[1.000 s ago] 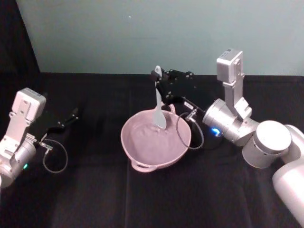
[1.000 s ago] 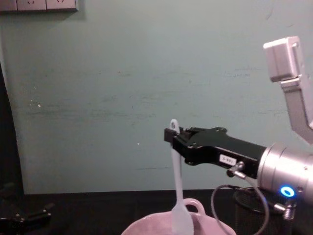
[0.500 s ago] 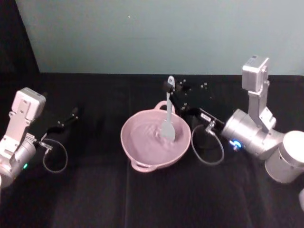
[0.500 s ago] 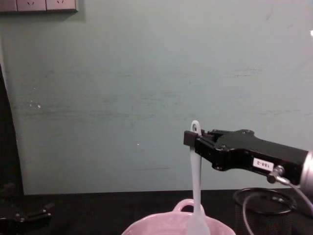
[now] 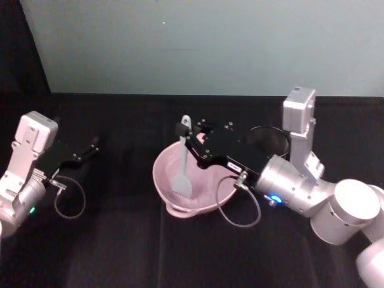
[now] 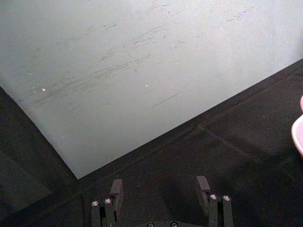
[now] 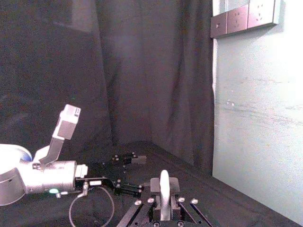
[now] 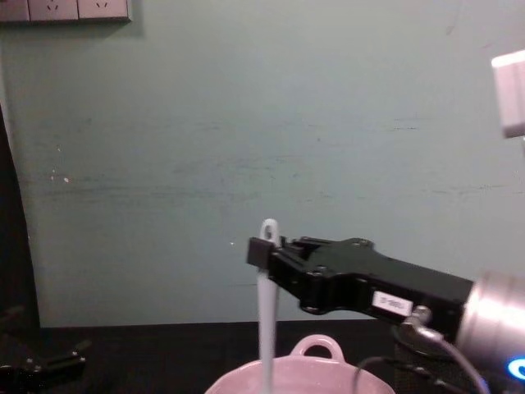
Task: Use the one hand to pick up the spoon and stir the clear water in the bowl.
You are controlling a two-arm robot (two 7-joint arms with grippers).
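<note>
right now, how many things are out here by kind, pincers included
bowl: 1, pink
spoon: 1, white
mesh cup: 1, black
pincers: 2, the left pincer open, the right pincer shut on the spoon
total: 5

Pale green wall (image 8: 246, 123), scuffed, runs along the table's far edge. Table (image 5: 120, 252) covered with black cloth (image 6: 227, 156). White socket strip (image 8: 66, 8) high on wall. Dark curtain (image 7: 142, 71) at its left end.
</note>
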